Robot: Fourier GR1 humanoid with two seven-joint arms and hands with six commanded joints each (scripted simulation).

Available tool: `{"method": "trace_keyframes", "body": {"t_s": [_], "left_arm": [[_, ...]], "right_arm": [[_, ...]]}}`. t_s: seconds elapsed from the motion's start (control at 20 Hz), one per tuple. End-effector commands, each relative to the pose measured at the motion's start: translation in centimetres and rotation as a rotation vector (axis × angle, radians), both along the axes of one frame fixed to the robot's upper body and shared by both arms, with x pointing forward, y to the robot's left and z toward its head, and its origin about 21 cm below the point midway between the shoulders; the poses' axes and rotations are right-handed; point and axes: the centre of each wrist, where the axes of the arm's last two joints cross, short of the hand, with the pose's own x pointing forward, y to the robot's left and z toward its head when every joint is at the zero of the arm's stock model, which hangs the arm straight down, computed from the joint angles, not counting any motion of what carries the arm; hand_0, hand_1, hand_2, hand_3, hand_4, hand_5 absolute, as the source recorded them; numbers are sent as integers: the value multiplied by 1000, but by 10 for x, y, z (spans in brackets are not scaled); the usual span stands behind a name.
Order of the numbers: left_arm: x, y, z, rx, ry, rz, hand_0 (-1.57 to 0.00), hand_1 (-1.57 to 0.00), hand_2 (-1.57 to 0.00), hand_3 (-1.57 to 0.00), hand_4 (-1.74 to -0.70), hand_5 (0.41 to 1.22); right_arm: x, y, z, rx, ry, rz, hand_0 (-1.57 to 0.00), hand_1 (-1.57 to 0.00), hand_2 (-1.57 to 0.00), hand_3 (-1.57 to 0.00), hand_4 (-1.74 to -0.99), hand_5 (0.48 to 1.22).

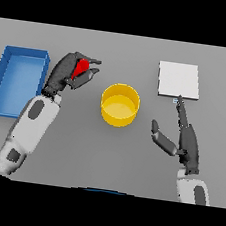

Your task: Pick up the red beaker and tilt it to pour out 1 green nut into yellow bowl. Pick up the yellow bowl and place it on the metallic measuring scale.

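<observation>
The red beaker [80, 68] is mostly covered by my left hand [67, 71], whose fingers and thumb are curled round it, left of the yellow bowl [119, 105]. The bowl stands upright at the table's middle; I cannot make out a nut inside it. At the back right lies the metallic measuring scale [178, 80], a flat pale square. My right hand [186, 140] rests open right of the bowl and apart from it, its straight fingers pointing toward the scale's near edge.
A blue bin [3, 78] stands at the far left, just beside my left forearm.
</observation>
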Motion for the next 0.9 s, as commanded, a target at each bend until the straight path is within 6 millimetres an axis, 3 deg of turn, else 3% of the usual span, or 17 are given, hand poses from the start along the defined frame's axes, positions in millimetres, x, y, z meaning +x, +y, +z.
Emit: {"method": "trace_keyframes", "body": {"t_s": [0.0,0.2,0.75,0.85], "left_arm": [[0,0,2,42,2,-16,-1563,-1563,-1563,-1563,-1733,1119],[3,5,1,116,12,-46,-1563,-1563,-1563,-1563,-1733,1113],[26,-42,35,926,-206,-287,-1570,-1570,-1570,-1570,-1740,1193],[32,-49,37,1055,-218,-345,-1571,-1571,-1571,-1571,-1647,1203]], "right_arm": [[-2,-1,1,9,-1,3,1,1,1,1,-1243,694],[-1,0,5,11,0,0,1,1,1,1,-1243,710],[0,-2,2,18,6,13,1,1,1,1,-1264,717],[-2,-1,2,22,-6,10,1,1,1,1,-1262,705]]}}
